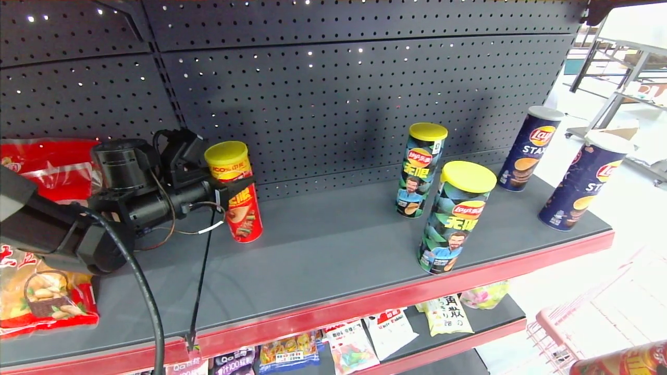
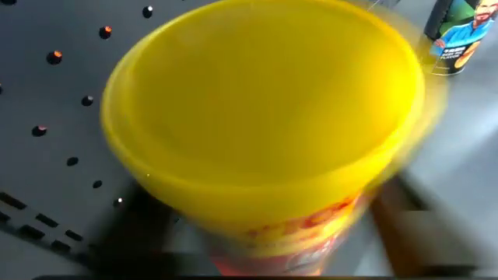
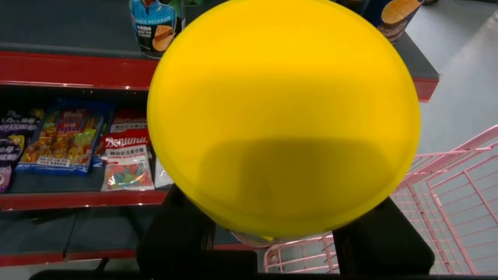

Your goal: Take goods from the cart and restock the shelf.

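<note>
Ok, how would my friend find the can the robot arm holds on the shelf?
Look at the grey shelf with the red front edge, then go toward its left side. The red chip can stands there in the left gripper; the other cans are green or blue.

From the head: looking forward and down at the grey shelf (image 1: pixel 333 250), fairly near and a little tilted. From the left wrist: very close above the red can (image 1: pixel 237 192) at 9 o'clock in the head view, facing the back wall with holes (image 1: pixel 338 104). From the right wrist: just over a second can (image 3: pixel 284 117), facing the shelf's red front edge (image 3: pixel 70 70) and the pink cart (image 1: pixel 589 328), seen by the head at 4 o'clock.
</note>
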### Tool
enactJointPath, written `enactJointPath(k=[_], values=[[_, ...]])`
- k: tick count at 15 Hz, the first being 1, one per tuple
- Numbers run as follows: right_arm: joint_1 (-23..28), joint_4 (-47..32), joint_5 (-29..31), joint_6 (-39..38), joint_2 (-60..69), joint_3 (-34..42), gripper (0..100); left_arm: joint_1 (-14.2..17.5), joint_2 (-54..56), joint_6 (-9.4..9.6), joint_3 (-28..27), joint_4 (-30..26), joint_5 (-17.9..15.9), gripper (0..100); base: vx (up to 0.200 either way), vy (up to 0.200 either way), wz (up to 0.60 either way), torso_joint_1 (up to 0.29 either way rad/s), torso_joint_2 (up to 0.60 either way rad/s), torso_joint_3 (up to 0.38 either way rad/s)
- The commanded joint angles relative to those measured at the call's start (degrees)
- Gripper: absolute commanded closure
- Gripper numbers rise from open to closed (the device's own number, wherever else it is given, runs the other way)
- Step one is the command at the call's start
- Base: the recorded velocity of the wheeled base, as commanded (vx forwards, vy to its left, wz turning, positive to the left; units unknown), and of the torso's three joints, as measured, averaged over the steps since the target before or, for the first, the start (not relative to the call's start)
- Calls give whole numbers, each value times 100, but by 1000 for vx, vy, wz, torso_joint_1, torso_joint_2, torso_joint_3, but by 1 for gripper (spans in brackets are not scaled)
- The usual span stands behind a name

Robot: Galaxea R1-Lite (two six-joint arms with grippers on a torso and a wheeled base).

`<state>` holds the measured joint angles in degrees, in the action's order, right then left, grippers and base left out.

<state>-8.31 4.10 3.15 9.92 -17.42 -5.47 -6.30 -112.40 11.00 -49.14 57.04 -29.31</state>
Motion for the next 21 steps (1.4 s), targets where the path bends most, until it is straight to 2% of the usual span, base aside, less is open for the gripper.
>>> enactJointPath(k=[1, 3, 8, 11, 13, 16, 21], values=[[-4, 3, 2, 1, -7, 2, 100, -29, -1, -45, 10, 9, -5, 100, 0, 0, 0, 0, 0, 0], [5, 3, 2, 1, -16, 2, 100, -29, -1, -62, 10, 9, -14, 100, 0, 0, 0, 0, 0, 0], [-4, 3, 11, 1, -25, -15, 100, -20, 368, -414, 256, -17, -23, 100, 0, 0, 0, 0, 0, 0], [-4, -5, 11, 1, -42, -24, 100, -29, 992, -520, 871, -17, -207, 100, 0, 0, 0, 0, 0, 0], [-4, -5, 11, 1, -42, -15, 100, -47, 1414, -651, 1293, 9, -260, 100, 0, 0, 0, 0, 0, 0], [-4, -5, 11, 1, -51, -15, 100, -240, 1967, -880, 1891, 18, -286, 100, 0, 0, 0, 0, 0, 0], [-4, -5, 2, 1, -86, -42, 100, -512, 2249, -836, 2523, 185, -286, 100, 0, 0, 0, 0, 0, 0]])
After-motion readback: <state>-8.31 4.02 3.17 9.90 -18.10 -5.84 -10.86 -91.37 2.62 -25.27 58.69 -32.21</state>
